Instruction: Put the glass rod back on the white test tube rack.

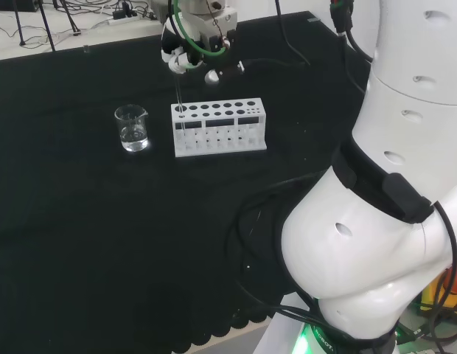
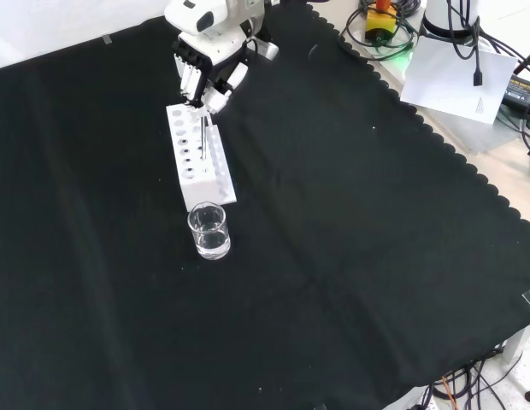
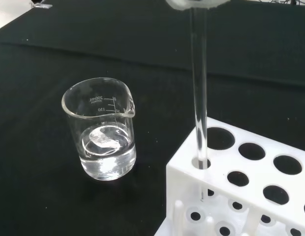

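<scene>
- Head view: I saw the hand [image 1: 186,53] hanging above the far part of the bench [image 1: 103,243], which was draped in black cloth, with its fingers curled round the top of the glass rod [image 1: 179,103]. The rod stood upright, and its lower end sat in the corner hole at the left end of the white test tube rack [image 1: 219,127]. Just left of the rack, not touching it, stood a clear beaker [image 1: 132,127] with a little clear liquid in the bottom. The arm's own white links [image 1: 383,192] rose at the right of this view.
- Front view: I saw the hand [image 2: 205,73] come in from the top edge of the bench [image 2: 350,256], poised over the near end of the rack [image 2: 199,164]. The rack ran lengthwise away from the camera. The rod [image 2: 203,135] showed as a thin line dropping from the fingers into the rack. The beaker [image 2: 209,231] stood just beside the rack's near end.
- Wrist view: I saw the rod [image 3: 199,88] come down from a blurred white part of the hand [image 3: 192,4] into the corner hole of the rack [image 3: 241,187], its tip faintly visible below the top plate. The beaker [image 3: 101,132] stood near that corner, apart from the rack.
</scene>
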Controlling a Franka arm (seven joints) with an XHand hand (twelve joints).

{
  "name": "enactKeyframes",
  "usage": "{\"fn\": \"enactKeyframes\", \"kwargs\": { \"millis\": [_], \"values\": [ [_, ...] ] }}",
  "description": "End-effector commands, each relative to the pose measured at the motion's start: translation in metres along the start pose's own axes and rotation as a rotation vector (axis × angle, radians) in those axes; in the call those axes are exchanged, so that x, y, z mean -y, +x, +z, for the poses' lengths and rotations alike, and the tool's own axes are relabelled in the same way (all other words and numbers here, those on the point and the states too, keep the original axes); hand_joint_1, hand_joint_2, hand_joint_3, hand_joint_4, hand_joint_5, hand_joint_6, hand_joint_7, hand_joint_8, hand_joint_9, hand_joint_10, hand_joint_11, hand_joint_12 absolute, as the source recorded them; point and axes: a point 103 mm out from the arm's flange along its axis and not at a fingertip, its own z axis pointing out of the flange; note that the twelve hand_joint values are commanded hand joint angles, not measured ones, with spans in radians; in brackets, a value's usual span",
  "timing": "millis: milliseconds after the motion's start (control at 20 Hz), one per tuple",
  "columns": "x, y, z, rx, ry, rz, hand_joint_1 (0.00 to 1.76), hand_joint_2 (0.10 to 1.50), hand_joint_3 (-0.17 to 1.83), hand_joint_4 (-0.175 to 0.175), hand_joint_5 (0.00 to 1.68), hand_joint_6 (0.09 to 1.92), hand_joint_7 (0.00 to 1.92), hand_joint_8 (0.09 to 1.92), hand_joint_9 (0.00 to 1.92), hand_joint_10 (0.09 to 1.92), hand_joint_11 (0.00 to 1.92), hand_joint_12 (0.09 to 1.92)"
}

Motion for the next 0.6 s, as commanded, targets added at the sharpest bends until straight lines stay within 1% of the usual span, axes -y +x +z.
{"fn": "enactKeyframes", "kwargs": {
  "millis": [50, 500, 600],
  "values": [
    [-0.0050, -0.0073, 0.0070, 0.002, 0.020, 0.021, 1.30, 1.07, 0.00, -0.175, 1.05, 0.59, 1.12, 1.08, 1.53, 0.95, 1.58, 0.85],
    [-0.0064, -0.0126, 0.0086, -0.009, 0.028, 0.039, 1.30, 1.07, 0.00, -0.175, 1.05, 0.59, 1.13, 1.07, 1.53, 0.95, 1.59, 0.86],
    [-0.0073, -0.0134, 0.0110, -0.016, 0.041, 0.039, 1.30, 1.07, 0.00, -0.175, 1.05, 0.59, 1.13, 1.07, 1.53, 0.95, 1.59, 0.86]
  ]
}}
